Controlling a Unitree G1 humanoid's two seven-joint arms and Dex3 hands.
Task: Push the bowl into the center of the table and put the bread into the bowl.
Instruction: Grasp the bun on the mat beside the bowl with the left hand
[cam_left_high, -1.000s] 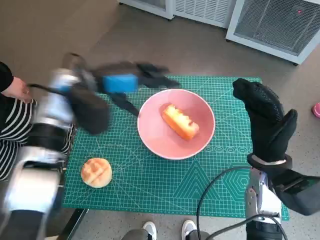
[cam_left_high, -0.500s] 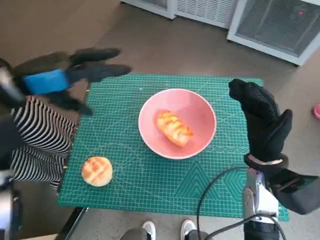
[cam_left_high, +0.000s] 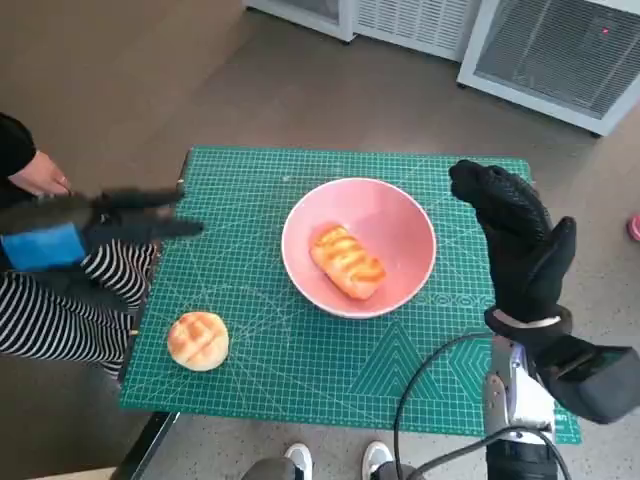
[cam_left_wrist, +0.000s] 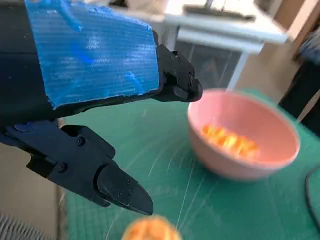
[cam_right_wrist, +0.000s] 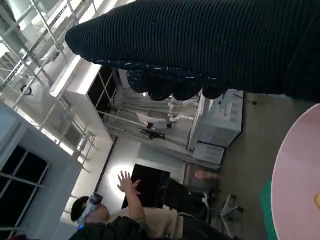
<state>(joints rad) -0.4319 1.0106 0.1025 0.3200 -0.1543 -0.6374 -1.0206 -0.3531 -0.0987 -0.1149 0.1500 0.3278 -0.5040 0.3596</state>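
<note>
A pink bowl (cam_left_high: 400, 215) stands near the middle of the green cutting mat (cam_left_high: 300, 360) with a long golden bread roll (cam_left_high: 347, 261) lying inside it. The left wrist view shows the same bowl (cam_left_wrist: 260, 160) and roll (cam_left_wrist: 229, 140). A round bun (cam_left_high: 198, 340) lies on the mat's front left, also visible as a bun (cam_left_wrist: 150, 230) in the left wrist view. My left hand (cam_left_high: 75, 235) hovers off the mat's left edge, fingers spread, holding nothing. My right hand (cam_left_high: 520, 245) stands upright with its fingers curled just right of the bowl, empty.
A person in striped trousers (cam_left_high: 60, 320) sits at the left, a hand (cam_left_high: 38, 175) near the mat's corner. White cabinets (cam_left_high: 540, 50) stand beyond the table. Another person (cam_right_wrist: 130, 220) shows in the right wrist view. Shoes (cam_left_high: 300, 460) show below the front edge.
My left hand has swung away from the bowl's left rim, out past the mat's left edge and nearer. The roll has settled in the bowl. My right hand barely moved.
</note>
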